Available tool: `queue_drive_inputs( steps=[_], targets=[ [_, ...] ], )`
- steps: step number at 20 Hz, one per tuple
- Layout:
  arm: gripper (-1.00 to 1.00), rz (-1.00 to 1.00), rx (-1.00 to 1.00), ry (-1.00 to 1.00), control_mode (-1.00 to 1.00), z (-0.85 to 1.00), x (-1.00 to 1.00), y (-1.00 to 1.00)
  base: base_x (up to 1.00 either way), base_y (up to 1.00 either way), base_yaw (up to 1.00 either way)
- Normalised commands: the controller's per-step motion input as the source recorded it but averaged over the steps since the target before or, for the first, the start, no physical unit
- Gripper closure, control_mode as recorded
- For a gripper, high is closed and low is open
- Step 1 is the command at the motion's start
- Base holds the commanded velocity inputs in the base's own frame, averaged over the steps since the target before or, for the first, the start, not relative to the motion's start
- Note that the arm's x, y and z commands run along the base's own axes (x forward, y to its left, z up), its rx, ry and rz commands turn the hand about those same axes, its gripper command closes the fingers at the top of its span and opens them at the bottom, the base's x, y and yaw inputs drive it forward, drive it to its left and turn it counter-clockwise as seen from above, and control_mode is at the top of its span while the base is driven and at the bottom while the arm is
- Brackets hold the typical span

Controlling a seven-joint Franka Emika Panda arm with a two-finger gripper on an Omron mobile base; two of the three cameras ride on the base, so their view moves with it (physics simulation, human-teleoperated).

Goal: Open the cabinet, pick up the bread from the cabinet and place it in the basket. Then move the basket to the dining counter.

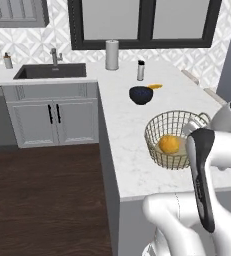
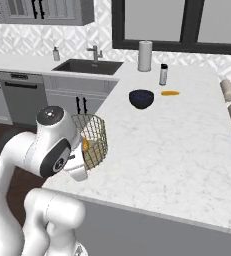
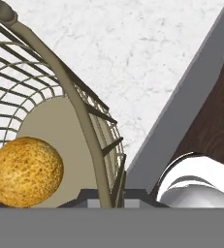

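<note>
Bread [image 1: 169, 144] sits inside the basket [image 1: 162, 125], on its floor, basket held above the dining counter [image 1: 127, 150] near the front edge. My gripper [image 3: 106, 196] is at the basket's rim, wire running between my fingers; looks clamped on it. Dark blue bowl [image 1: 141, 95] stands farther back.

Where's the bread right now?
The bread sits inside the basket held above the dining counter, near its front edge, this side of the dark blue bowl.
</note>
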Motion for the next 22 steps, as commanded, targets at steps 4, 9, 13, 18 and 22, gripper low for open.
queue_drive_inputs(
  steps=[4, 9, 13, 18, 22],
  targets=[
    [1.00, 0.18, 0.12, 0.09, -1.00, -0.68, 1.00, -0.77, 0.00, 0.00, 0.00],
    [1.00, 0.12, 0.05, 0.17, -1.00, -0.76, 1.00, -0.40, 0.00, 0.00, 0.00],
    [1.00, 0.08, 0.03, 0.08, -1.00, -0.58, 1.00, -0.26, 0.00, 0.00, 0.00],
    [1.00, 0.00, 0.00, 0.08, -1.00, -0.48, 0.93, -0.10, 0.00, 0.00, 0.00],
    [1.00, 0.00, 0.00, 0.07, -1.00, -0.58, 0.64, 0.00, 0.00, 0.00, 0.00]
  ],
)
